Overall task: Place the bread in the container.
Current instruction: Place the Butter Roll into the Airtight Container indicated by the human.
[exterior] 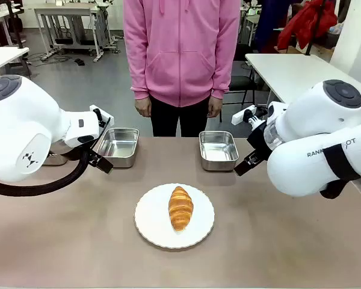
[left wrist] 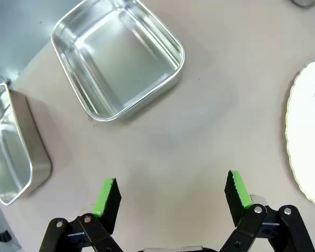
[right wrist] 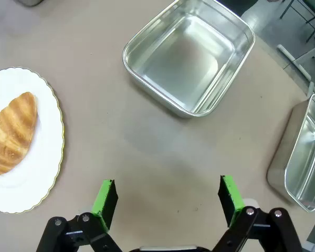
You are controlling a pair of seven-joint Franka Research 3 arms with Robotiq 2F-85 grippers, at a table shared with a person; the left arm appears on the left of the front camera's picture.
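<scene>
The bread [exterior: 180, 208] lies centred on the white plate [exterior: 149, 232], exposed for a top grasp. Left pincer [left wrist: 171, 191] and right pincer [right wrist: 169, 195] hang spread above bare counter [exterior: 289, 241]. An empty container [exterior: 218, 150] stands at 1 o'clock of the plate, a second pan [exterior: 118, 146] at 11 o'clock.

Bright, even indoor light comes from above, so shadows are soft and faint: a thin one rims the round white scalloped plate [exterior: 150, 229], and a pale smudge lies on the matte beige table [right wrist: 163, 157] beside the shallow rectangular stainless-steel pan [right wrist: 189, 58]. White glare streaks the pan's polished walls and floor. Both wrist views bow toward their edges; the front view is sharp across the table.
</scene>
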